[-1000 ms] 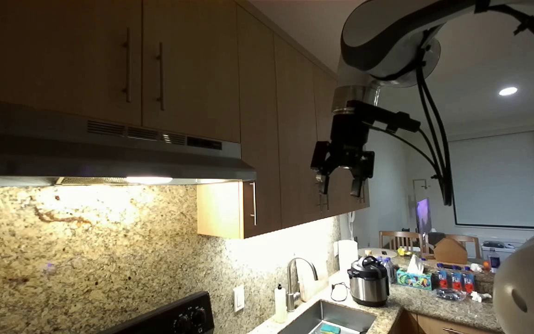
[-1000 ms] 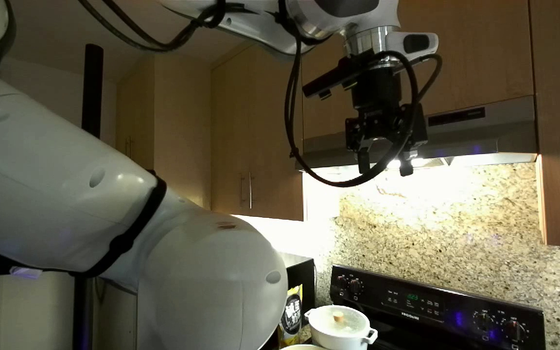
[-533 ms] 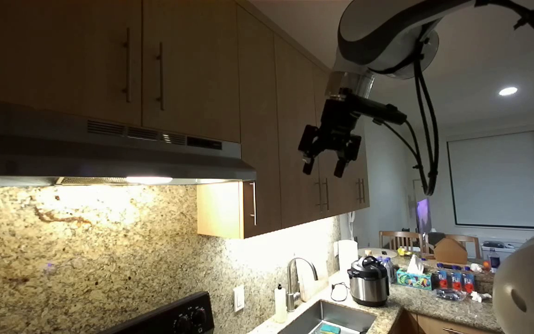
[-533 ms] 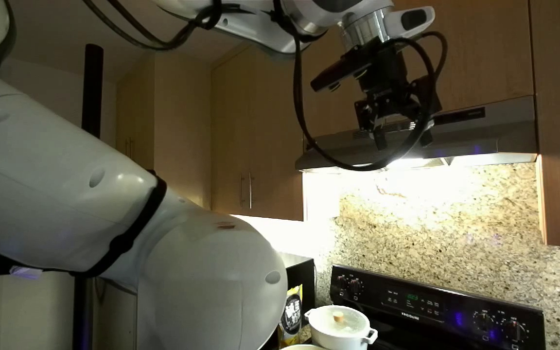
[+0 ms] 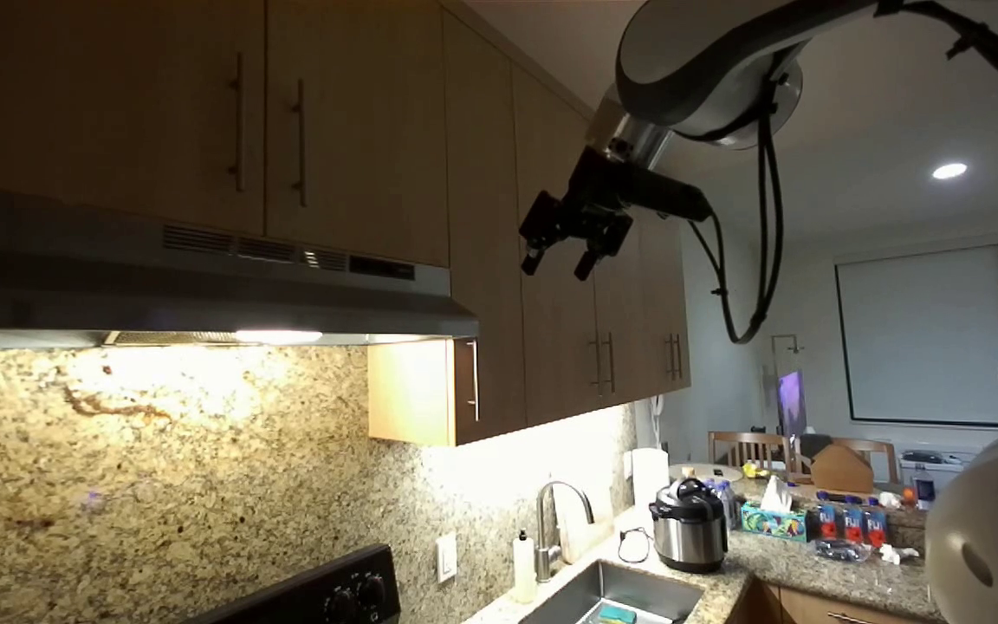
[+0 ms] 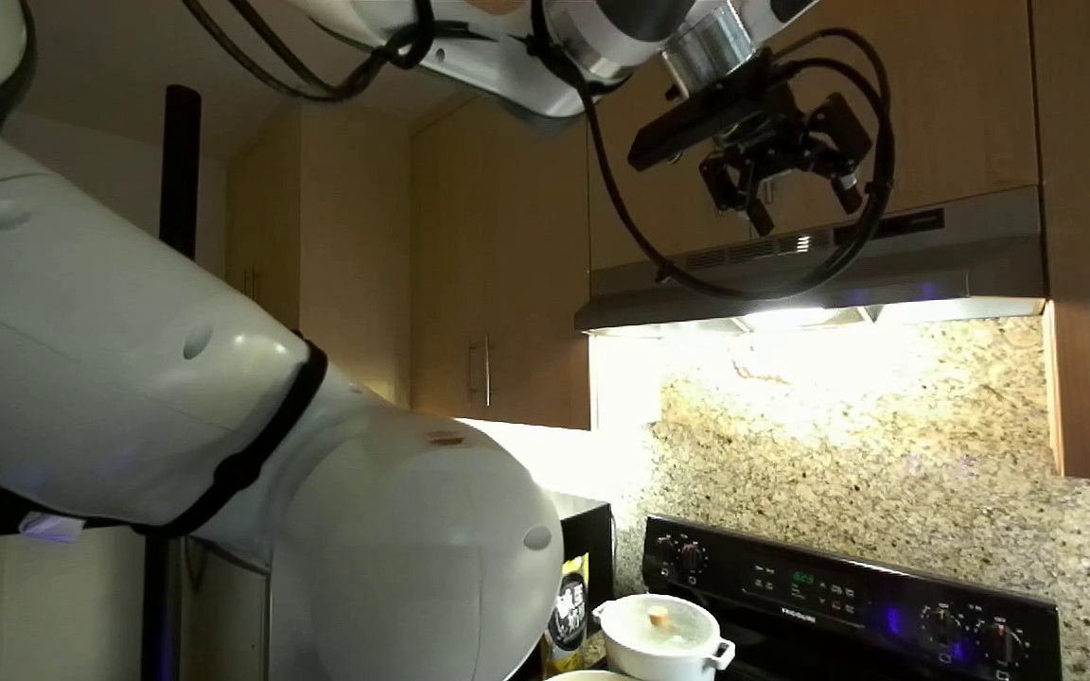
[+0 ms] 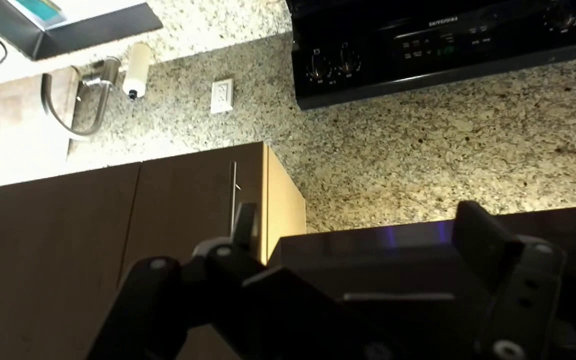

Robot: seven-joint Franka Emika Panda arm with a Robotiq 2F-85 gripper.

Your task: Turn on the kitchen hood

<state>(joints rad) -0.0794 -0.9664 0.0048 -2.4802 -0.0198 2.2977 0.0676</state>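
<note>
I hold my gripper (image 6: pixel 805 210) higher than the stove (image 6: pixel 871 605) with its 2 fingers (image 6: pixel 759 218) spread apart, and the kitchen hood (image 6: pixel 786 265), a light (image 5: pixel 278 336) glowing beneath it, is mounted above that same stove.

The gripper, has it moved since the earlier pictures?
Yes. In an exterior view, the gripper has gone up compared with the kitchen hood: its fingertips showed by the hood's glowing underside and now show around its top edge.

Kitchen: range hood (image 6: pixel 933 270) above stove (image 6: pixel 829 601), wooden cabinets (image 5: pixel 360 147), sink (image 5: pixel 570 598) with faucet (image 5: pixel 542 537), lidded pot (image 6: pixel 663 643).
</note>
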